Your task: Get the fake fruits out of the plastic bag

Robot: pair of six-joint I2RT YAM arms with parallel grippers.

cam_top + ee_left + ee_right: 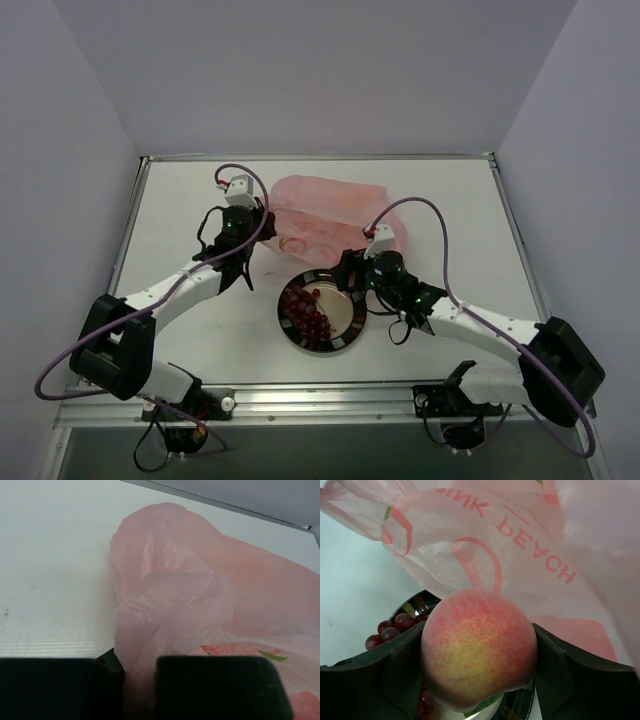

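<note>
The pink plastic bag [330, 212] lies at the back middle of the table. My left gripper [256, 240] is at the bag's left edge, shut on a bunched fold of the plastic bag [200, 580]; the fold runs down between the black fingers [215, 690]. My right gripper [480, 652] is shut on the round pink-orange peach [479, 645], just in front of the bag [520, 545] and over the dish's far rim. The dark red grape bunch [306, 306] lies in the dish, and the grapes [390, 630] also show below the peach. No other fruit shows.
The round black-rimmed metallic dish [352, 335] stands in the middle between both arms; its rim [415, 602] shows under the right gripper [347, 270]. Grey walls close in the table at the back and both sides. Purple cables loop over both arms.
</note>
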